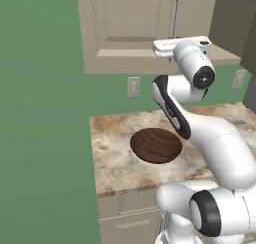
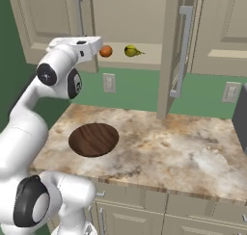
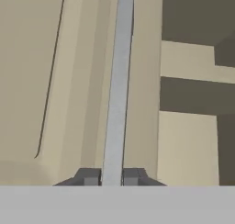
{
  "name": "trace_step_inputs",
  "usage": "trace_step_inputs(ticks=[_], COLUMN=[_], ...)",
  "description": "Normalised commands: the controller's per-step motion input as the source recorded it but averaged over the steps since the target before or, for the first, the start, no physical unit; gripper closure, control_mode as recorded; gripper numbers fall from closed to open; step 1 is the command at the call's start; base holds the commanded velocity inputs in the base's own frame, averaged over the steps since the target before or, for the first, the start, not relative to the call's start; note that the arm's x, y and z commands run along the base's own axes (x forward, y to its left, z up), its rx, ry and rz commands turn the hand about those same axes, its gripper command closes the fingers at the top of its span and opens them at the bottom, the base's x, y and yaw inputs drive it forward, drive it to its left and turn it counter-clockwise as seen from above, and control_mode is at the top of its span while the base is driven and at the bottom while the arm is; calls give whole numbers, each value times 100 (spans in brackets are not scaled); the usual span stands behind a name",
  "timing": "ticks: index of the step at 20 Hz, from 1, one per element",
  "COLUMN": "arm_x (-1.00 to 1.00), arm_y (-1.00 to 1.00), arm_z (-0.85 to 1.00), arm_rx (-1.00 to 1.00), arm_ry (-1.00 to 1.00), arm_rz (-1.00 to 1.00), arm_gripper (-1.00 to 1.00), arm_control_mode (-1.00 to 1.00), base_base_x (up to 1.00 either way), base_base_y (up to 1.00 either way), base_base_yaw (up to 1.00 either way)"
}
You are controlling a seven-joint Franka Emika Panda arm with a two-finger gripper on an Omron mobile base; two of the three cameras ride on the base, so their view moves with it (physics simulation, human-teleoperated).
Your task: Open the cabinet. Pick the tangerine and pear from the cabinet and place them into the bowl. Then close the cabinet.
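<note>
The beige cabinet (image 2: 43,17) hangs above the counter. Its right door (image 2: 171,51) stands open and its left door (image 1: 125,23) is closed. Inside on the shelf, the orange tangerine (image 2: 106,51) lies next to the yellow-green pear (image 2: 131,50). My gripper (image 3: 111,177) is raised to the left door and shut on its vertical silver handle (image 3: 118,81), which runs up between the two fingertips. The dark wooden bowl (image 1: 156,145) (image 2: 94,139) sits empty on the marbled counter (image 2: 193,152), below the arm.
The open door (image 1: 232,23) juts out over the counter's right part, its bar handle (image 2: 182,51) facing outward. Wall outlets (image 2: 109,83) (image 2: 232,92) sit on the green wall. A dark appliance (image 2: 241,118) stands at the far right. Drawer fronts (image 2: 144,215) run below the counter.
</note>
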Motion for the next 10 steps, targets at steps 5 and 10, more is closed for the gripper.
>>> trace_step_inputs(ticks=[5, 10], arm_x=[-85, -91], arm_y=[36, 44], arm_z=[69, 72], arm_rx=[0, 0], arm_ry=[-12, -11], arm_rz=[-18, -21], arm_gripper=[100, 100], arm_control_mode=[-100, -100], base_base_x=[0, 0], base_base_y=[0, 0], base_base_yaw=[0, 0])
